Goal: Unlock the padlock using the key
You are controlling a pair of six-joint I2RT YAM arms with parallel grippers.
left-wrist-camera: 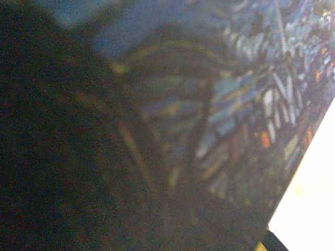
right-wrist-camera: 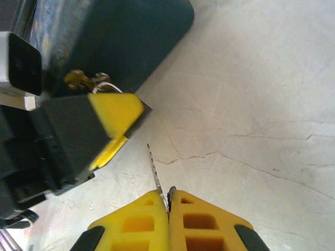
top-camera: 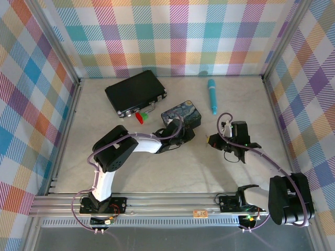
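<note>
Your right gripper (right-wrist-camera: 168, 197) has its yellow fingers pressed together, and they pinch the key (right-wrist-camera: 155, 171) by its lower end. The thin toothed blade stands up free above the fingertips and points toward the blue starry-night tin (right-wrist-camera: 131, 31). The key is a stiff, very light metal sliver. It looks smooth, so I think it can turn or slide between the pads if the tip meets the lock at an angle. A hold low on the key, as it is now, leaves the blade free to enter.

Of the padlock (right-wrist-camera: 103, 83) you see only a small silvery curve and a brass-coloured bit. They lie just beside the near side of the tin, over the yellow pad (right-wrist-camera: 115, 112) of the left gripper (top-camera: 187, 136). That gripper is closed on the padlock. The padlock is small, hard and probably loose at the shackle, so I judge it needs a firm hold on its body.

The key tip is near the tin but apart from the padlock.
</note>
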